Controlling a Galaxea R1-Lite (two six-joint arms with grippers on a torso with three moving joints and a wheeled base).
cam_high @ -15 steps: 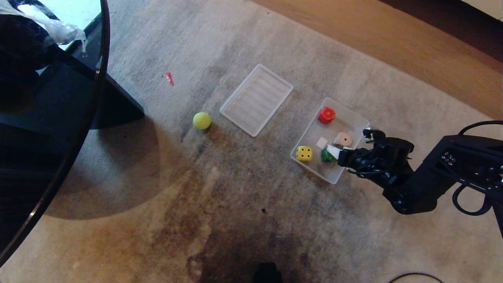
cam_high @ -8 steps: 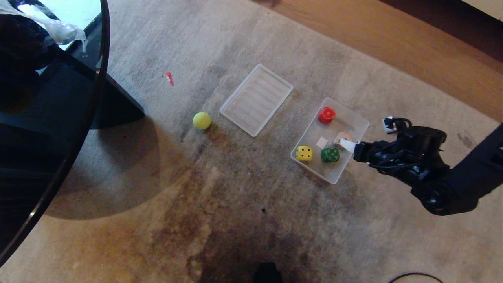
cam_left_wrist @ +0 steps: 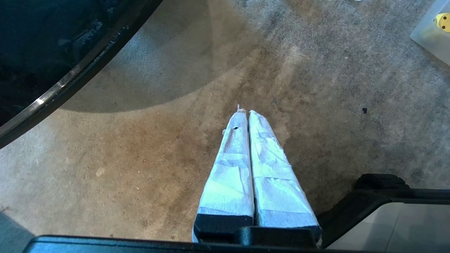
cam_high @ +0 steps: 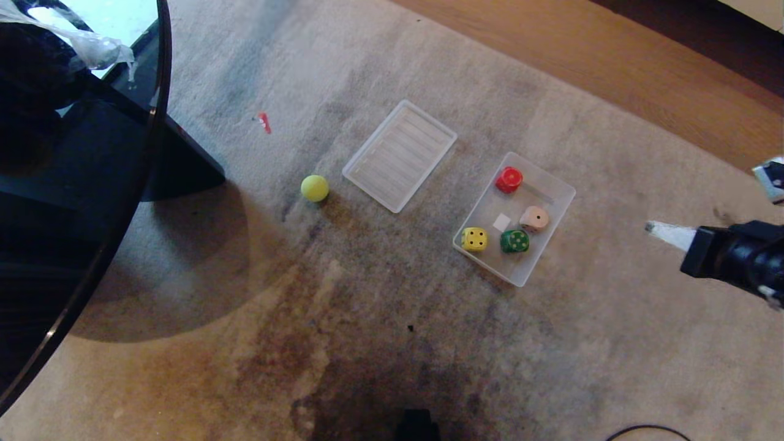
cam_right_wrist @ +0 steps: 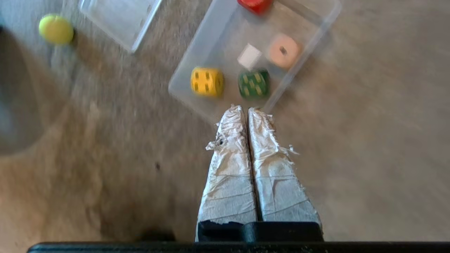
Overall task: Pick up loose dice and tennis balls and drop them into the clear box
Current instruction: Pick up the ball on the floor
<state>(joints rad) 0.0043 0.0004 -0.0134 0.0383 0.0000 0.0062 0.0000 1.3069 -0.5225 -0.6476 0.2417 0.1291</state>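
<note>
Carpet, stained and beige, carries everything I am working with; a strip of wooden floor (cam_high: 612, 67) runs along its far side. My right pincer (cam_right_wrist: 245, 109) has its taped fingers pressed together on nothing and sits at the right edge of the head view, clear of the clear box (cam_high: 554, 205), which lies a little ahead of its tips. Inside the box rest four dice: yellow die (cam_high: 474, 239) and green die (cam_high: 514, 241) nearest the pincer, beige die (cam_high: 534, 218) and red die (cam_high: 509, 179) farther off. I judge the dice step done. What is left loose is the single tennis ball (cam_high: 315, 188), well beyond the box from the right pincer, past the ribbed lid (cam_high: 399, 155). My left pincer (cam_left_wrist: 246, 112) is also closed and empty, hanging over bare carpet near the dark round counter (cam_high: 92, 202). Next I would have to spread a pincer, carry it to the ball and straddle it before pinching, since a ball on carpet may roll when nudged.
</note>
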